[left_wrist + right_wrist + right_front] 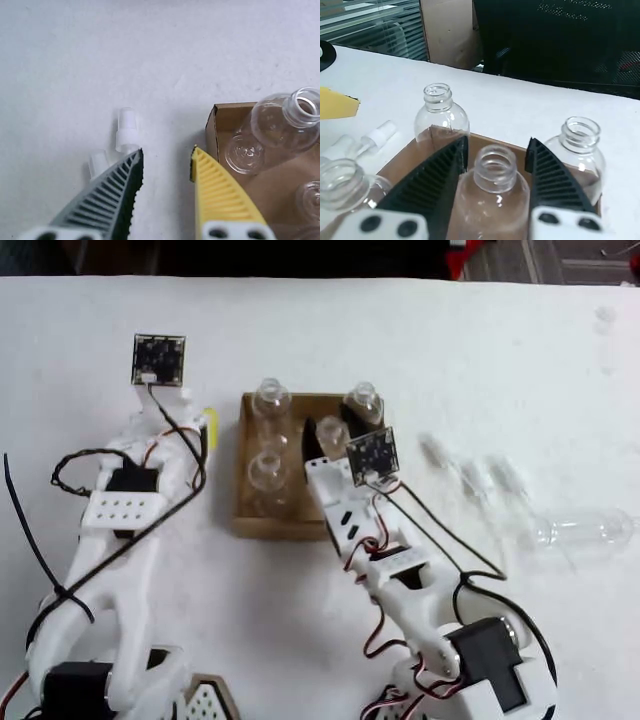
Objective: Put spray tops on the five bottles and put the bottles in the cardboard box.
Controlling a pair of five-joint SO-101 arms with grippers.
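Observation:
The cardboard box holds several clear, uncapped bottles. My right gripper is open, its black fingers on either side of one bottle in the box, with small gaps at the neck. Other bottles stand at the box's corners. My left gripper is open just left of the box, low over the table. Two clear spray tops lie by its grey finger. Another bottle lies on its side at the far right.
Several more spray tops lie scattered on the white table right of the box. The right arm stretches from the near edge over the box's right side. The left arm lies along the table's left.

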